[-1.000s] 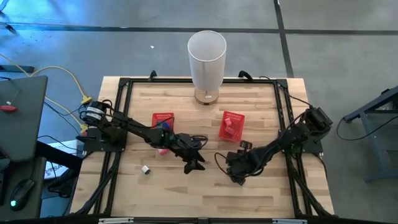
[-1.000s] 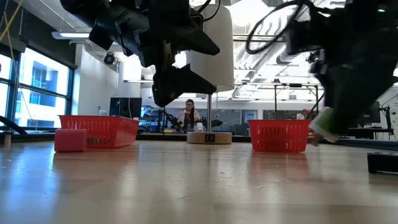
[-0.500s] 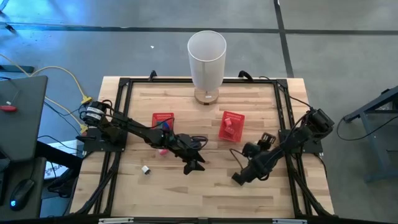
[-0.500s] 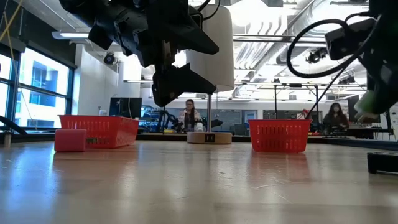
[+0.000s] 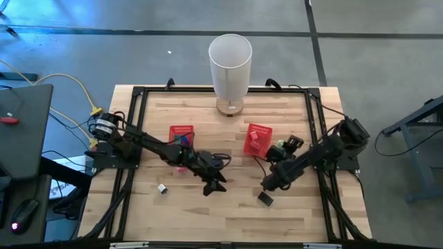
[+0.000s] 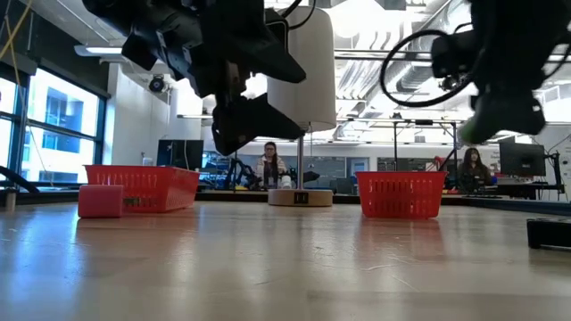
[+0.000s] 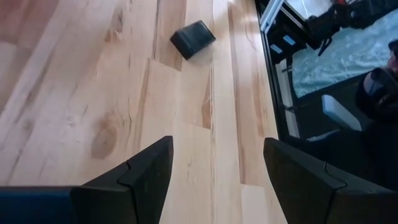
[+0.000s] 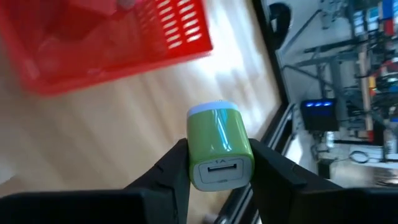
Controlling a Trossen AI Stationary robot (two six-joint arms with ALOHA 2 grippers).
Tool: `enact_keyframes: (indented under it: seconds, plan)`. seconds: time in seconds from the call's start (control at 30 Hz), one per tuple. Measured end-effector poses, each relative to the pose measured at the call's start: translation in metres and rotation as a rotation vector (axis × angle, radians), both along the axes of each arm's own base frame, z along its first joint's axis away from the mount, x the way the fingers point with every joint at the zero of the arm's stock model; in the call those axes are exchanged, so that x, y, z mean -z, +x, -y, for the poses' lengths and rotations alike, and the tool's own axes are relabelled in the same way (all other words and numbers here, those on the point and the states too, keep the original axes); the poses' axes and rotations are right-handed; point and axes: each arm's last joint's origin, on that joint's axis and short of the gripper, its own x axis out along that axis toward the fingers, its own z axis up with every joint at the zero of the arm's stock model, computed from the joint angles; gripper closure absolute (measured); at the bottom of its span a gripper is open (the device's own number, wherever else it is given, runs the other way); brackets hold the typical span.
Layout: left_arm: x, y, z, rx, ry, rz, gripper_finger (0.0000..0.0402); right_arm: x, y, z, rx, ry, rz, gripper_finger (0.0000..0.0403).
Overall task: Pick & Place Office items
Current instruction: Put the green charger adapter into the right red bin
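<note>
Right wrist view: right gripper [image 8: 219, 163] clamped on small green plastic USB charger plug [image 8: 219, 147], lifted just beside right-hand red mesh basket [image 5: 258, 139]. Basket lies toward table middle. Left gripper [image 7: 214, 163] hangs spread apart, farther away.

Wooden table [image 5: 228, 214] with 2 red baskets [image 5: 182, 133], white cylinder [image 5: 230, 68], black block [image 5: 265, 198], white item [image 5: 161, 188].
</note>
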Motion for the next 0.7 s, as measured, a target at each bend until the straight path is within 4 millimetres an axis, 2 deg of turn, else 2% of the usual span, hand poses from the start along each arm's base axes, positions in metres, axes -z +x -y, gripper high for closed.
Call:
enact_keyframes:
  seconds: [0.33, 0.57, 0.7]
  plan:
    - [0.001, -0.003, 0.007, 0.031, 0.022, -0.004, 0.0157, -0.002, 0.012, 0.037, 0.015, -0.043, -0.106, 0.0282]
    - [0.001, -0.003, 0.007, 0.033, 0.027, -0.003, 0.0157, -0.004, 0.014, 0.057, 0.015, -0.060, -0.217, 0.0277]
    - [0.002, -0.003, 0.007, 0.042, 0.044, 0.005, 0.0157, -0.014, 0.009, 0.066, 0.000, -0.059, -0.227, 0.0283]
